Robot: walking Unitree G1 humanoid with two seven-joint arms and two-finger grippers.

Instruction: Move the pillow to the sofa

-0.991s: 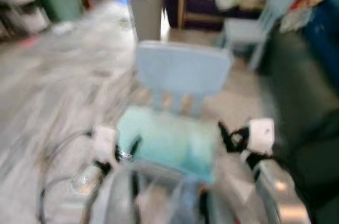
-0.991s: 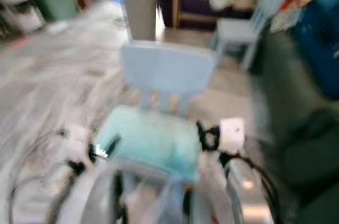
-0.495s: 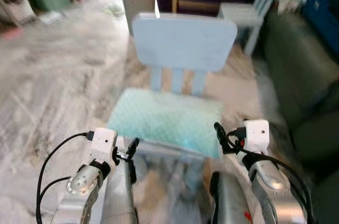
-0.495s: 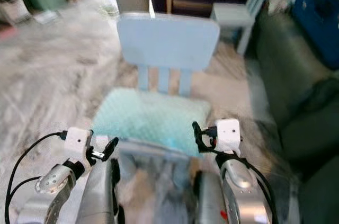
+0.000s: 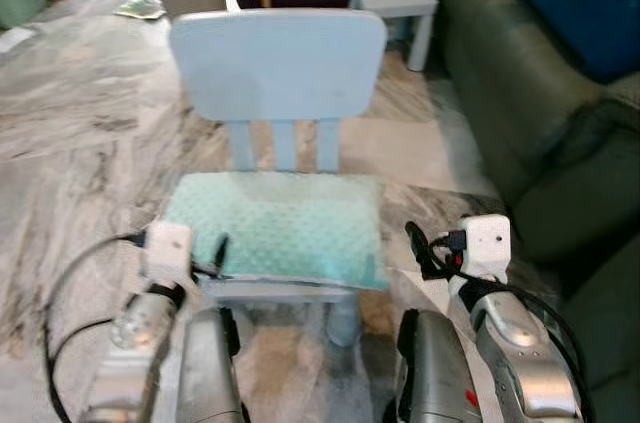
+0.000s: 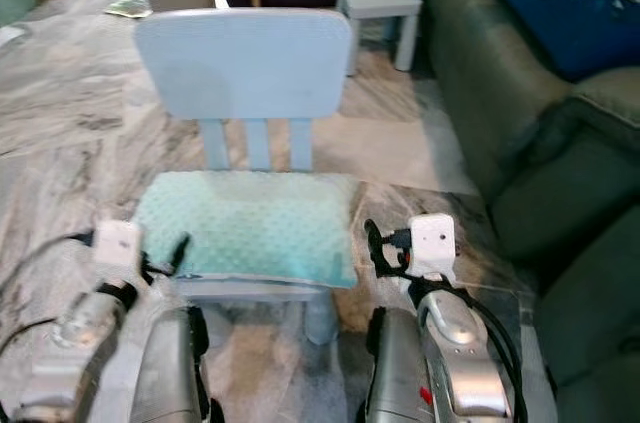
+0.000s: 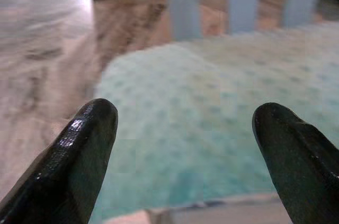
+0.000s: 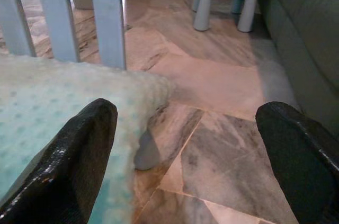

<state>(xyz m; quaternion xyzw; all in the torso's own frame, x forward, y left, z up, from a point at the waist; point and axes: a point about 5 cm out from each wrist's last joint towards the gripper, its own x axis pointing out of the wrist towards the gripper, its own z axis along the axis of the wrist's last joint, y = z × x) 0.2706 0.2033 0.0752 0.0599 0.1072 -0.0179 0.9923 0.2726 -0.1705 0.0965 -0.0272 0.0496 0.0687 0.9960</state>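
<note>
Both spread-fingered grippers, left gripper (image 7: 185, 155) and right gripper (image 8: 185, 155), flank the pillow (image 5: 275, 228) at frame centre on the chair (image 5: 280, 63); the approach looks unfinished, so closing on its edges must wait.

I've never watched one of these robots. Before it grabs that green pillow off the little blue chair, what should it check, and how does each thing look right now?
1. Pillow lies flat on the chair seat: ok.
2. Left gripper jaws open, pillow ahead between them: ok.
3. Right gripper jaws open, at the pillow's right edge: ok.
4. Either gripper touching the pillow yet: not ok, both look short of it.
5. Sofa close by on the robot's right: ok.
6. Firm grip possible on such a wide, soft pillow: cannot tell.
</note>
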